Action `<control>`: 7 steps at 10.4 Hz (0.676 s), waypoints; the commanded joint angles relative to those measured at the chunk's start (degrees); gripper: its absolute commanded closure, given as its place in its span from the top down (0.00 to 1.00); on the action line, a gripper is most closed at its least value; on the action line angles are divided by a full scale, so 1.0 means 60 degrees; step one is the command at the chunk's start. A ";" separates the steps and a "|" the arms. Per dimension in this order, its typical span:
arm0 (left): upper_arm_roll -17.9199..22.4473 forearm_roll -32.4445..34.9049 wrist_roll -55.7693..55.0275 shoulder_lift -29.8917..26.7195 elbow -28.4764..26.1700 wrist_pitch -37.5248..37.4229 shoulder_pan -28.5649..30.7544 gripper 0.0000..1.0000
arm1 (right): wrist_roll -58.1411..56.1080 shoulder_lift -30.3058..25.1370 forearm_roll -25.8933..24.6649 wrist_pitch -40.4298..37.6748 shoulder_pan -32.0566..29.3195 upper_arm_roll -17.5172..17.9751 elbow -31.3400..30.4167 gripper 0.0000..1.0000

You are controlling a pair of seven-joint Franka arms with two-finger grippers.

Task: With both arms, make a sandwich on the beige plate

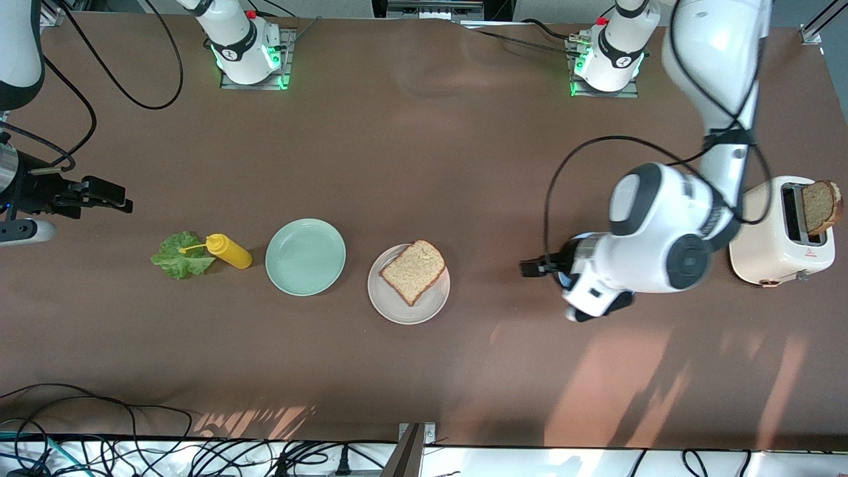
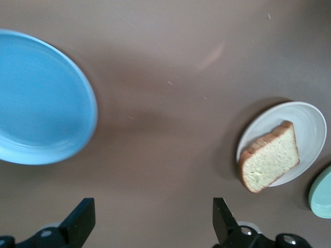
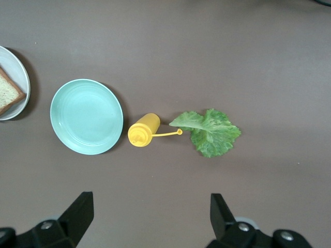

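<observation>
One brown bread slice (image 1: 413, 270) lies flat on the beige plate (image 1: 424, 306), also seen in the left wrist view as bread slice (image 2: 270, 164) on beige plate (image 2: 310, 124). A second bread slice (image 1: 821, 207) stands in the toaster (image 1: 768, 245). The green lettuce leaf (image 1: 180, 256) lies on the table by the right arm's end, shown too as lettuce leaf (image 3: 209, 133). My left gripper (image 1: 532, 267) hangs open and empty over the table between plate and toaster; left gripper (image 2: 153, 222). My right gripper (image 1: 109, 197) hangs open and empty near the lettuce; right gripper (image 3: 151, 219).
A mint green plate (image 1: 305, 256) sits beside the beige plate, with a yellow mustard bottle (image 1: 229, 251) lying between it and the lettuce. A blue plate (image 2: 41, 98) lies under the left arm, hidden in the front view. Cables run along the table's near edge.
</observation>
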 commanded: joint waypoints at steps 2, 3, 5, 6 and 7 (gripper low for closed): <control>-0.0099 0.1317 0.1306 -0.0971 -0.0281 -0.1065 0.1016 1.00 | 0.0064 -0.0063 0.0315 0.0084 -0.0017 0.0045 -0.0092 1.00; -0.0113 0.1682 0.1527 -0.1220 -0.0266 -0.1285 0.1352 1.00 | 0.0064 -0.0063 0.0315 0.0084 -0.0017 0.0045 -0.0106 1.00; -0.0099 0.2326 0.1937 -0.1806 -0.0266 -0.1549 0.1749 1.00 | 0.0064 -0.0048 0.0315 0.0069 -0.0061 0.0031 -0.0121 1.00; -0.0099 0.3055 0.2214 -0.2084 -0.0281 -0.1682 0.1809 1.00 | 0.0064 -0.0048 0.0315 0.0084 -0.0061 0.0045 -0.0121 1.00; -0.0099 0.3411 0.2884 -0.2232 -0.0295 -0.1784 0.1984 1.00 | 0.0064 -0.0063 0.0315 0.0084 -0.0018 0.0045 -0.0121 1.00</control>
